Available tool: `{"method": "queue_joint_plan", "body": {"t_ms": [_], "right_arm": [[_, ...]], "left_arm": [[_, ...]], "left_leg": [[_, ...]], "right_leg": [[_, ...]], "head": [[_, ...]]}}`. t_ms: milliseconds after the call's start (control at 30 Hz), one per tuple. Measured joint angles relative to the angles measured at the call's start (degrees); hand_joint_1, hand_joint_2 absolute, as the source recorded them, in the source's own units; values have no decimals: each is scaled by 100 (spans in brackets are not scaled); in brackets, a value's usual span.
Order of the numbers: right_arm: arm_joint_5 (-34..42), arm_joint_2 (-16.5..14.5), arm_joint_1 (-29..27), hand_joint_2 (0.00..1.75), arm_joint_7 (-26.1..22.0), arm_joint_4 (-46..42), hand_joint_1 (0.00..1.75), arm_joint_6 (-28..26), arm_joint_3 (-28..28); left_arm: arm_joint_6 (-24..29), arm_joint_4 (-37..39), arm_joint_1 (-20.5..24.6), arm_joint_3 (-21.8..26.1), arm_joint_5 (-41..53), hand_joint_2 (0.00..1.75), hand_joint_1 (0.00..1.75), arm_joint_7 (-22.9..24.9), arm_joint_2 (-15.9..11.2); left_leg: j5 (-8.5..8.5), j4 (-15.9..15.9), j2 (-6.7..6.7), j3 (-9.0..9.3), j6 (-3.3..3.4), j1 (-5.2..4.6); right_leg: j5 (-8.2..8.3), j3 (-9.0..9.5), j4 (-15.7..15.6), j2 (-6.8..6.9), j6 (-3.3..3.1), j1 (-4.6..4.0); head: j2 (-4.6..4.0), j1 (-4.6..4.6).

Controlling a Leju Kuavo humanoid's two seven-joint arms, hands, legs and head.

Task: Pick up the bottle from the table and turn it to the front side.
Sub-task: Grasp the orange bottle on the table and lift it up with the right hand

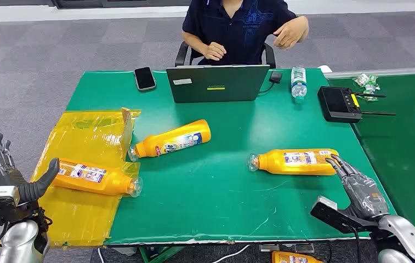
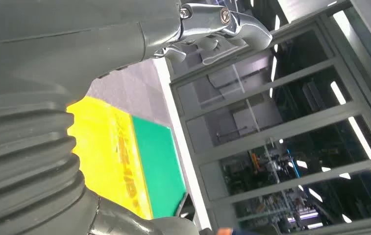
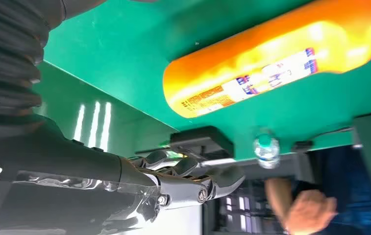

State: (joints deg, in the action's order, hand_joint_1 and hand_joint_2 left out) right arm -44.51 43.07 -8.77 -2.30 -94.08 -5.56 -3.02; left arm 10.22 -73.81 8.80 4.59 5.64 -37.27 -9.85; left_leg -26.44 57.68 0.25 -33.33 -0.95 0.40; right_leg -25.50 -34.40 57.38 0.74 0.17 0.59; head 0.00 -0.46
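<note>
Right now the right hand [image 1: 358, 183] sits at the lower right of the head view, fingers spread, holding nothing — fingertips just at the base end of the nearest bottle [image 1: 294, 162]. That bottle lies flat on the green table [image 1: 210, 192], right of centre, long axis running almost straight left-right across the frame; its neck points left, its flat base points right toward the hand. So the bottle lies just ahead and to the left of the right hand, and this hand is clearly the nearer one. In the right wrist view the same bottle [image 3: 276, 63] shows a small-print label facing up — likely the back side, though I can't be sure.

Left hand [image 1: 7, 175] is at the lower left edge, raised off the table, fingers apart, empty, well apart from that bottle. A second bottle [image 1: 96, 178] lies on the yellow sheet [image 1: 84, 137] near it, a third [image 1: 172, 141] mid-table, neck pointing lower left.
</note>
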Motion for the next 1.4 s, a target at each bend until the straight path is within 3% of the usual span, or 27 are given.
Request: {"method": "queue_joint_plan", "body": {"t_ms": [567, 867, 1167, 1400], "right_arm": [[-279, -693, 1134, 175, -324, 1495, 0, -7, -372], [-650, -1441, 1900, 175, -392, 2613, 0, -256, -691], [-803, -1646, 2523, 175, -469, 3328, 0, -64, -945], [-928, -1728, 3510, 175, -526, 4380, 0, 327, -1243]], "left_arm": [[-48, -53, -68, 0, -36, 175, 0, 0, 107], [-81, -125, -123, 0, -50, 175, 0, 0, 167], [-202, -115, -99, 0, -30, 175, 0, 0, 244], [-261, -4, 70, -2, 5, 175, 0, 0, 344]], "left_leg": [[0, 0, 3, -4, 0, 0], [3, 0, 2, -2, -1, 1], [3, 0, 2, -2, 0, 0], [10, 1, 3, -3, 3, 0]], "right_leg": [[3, 0, 2, -2, 0, -3], [4, 2, 2, 0, 0, -5], [4, 0, 3, -2, 0, 0], [13, -1, 3, -3, 2, 2]], "head": [[0, 0], [0, -1], [0, -1], [0, -1]]}}
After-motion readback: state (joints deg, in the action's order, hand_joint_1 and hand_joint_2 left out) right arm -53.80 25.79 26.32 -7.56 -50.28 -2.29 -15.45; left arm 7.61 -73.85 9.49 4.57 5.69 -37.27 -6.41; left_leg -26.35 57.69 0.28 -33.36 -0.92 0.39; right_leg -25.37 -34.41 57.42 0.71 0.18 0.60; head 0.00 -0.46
